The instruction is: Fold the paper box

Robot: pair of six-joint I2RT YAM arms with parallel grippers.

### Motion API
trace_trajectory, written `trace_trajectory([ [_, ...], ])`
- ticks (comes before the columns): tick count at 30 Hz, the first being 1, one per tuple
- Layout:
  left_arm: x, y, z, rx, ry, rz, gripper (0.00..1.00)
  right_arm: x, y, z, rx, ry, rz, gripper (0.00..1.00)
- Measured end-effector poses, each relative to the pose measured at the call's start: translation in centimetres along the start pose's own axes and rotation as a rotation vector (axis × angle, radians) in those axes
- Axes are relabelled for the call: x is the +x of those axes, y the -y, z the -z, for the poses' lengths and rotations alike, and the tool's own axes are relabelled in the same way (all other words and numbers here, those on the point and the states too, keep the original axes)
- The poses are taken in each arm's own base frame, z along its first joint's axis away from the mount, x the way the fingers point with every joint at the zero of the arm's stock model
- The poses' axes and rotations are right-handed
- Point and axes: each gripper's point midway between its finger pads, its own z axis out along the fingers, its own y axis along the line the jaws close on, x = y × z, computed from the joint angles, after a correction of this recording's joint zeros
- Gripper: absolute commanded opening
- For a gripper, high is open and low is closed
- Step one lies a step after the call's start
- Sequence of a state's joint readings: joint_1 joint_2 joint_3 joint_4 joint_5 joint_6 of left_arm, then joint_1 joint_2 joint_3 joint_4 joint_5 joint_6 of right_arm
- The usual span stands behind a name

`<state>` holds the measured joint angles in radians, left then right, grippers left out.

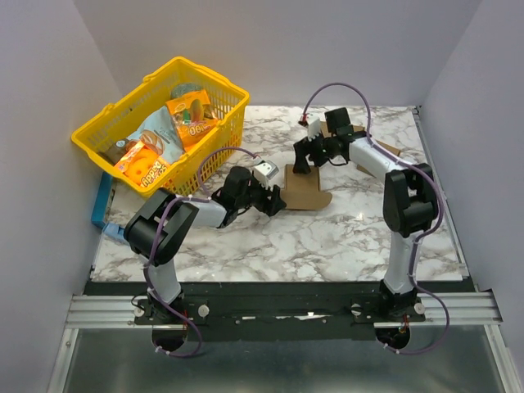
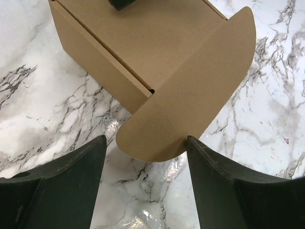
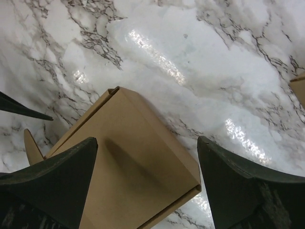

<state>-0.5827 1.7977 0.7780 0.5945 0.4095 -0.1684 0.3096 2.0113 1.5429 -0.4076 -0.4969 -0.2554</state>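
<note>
The paper box [image 1: 306, 188] lies mid-table as a brown cardboard piece, partly folded. In the left wrist view its body [image 2: 143, 43] is closed into a shallow box, and a rounded tab [image 2: 190, 100] sticks out flat toward me. My left gripper [image 2: 147, 143] is open, and the tab's rounded end lies just between its fingertips [image 2: 71, 181]. My right gripper [image 3: 147, 143] is open and hovers over the box's top panel [image 3: 133, 167], its left finger [image 3: 52, 181] close above the cardboard. In the top view the left gripper [image 1: 274, 199] is at the box's left side and the right gripper [image 1: 304, 160] at its far side.
A yellow basket [image 1: 214, 160] of snack packets stands at the back left. More brown cardboard [image 1: 385, 150] lies behind the right arm at the back right; its edge shows in the right wrist view [image 3: 299, 90]. A blue object [image 1: 101, 201] lies along the table's left edge.
</note>
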Motion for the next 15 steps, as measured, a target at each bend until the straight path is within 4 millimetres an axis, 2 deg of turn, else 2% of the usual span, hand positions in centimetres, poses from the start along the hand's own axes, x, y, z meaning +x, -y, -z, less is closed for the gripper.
trace_trajectory([
  [2, -0.1, 0.0, 0.0, 0.001, 0.003, -0.002, 0.76, -0.2, -0.2, -0.5, -0.044, -0.01, -0.003, 0.9],
  [3, -0.1, 0.0, 0.0, 0.002, 0.004, -0.002, 0.76, -1.2, -0.5, -0.4, -0.078, -0.003, 0.006, 0.89],
  [8, -0.1, 0.0, -0.1, 0.003, 0.007, -0.003, 0.76, -1.0, -1.2, -1.5, -0.17, -0.046, -0.014, 0.83],
  [12, -0.2, 0.1, -0.1, 0.005, 0.011, -0.003, 0.73, 1.9, -2.6, -1.9, -0.247, -0.133, -0.087, 0.76],
  [15, -0.1, 0.4, 0.0, 0.017, 0.02, -0.001, 0.7, 3.0, -3.5, -1.5, -0.281, -0.149, -0.129, 0.72],
])
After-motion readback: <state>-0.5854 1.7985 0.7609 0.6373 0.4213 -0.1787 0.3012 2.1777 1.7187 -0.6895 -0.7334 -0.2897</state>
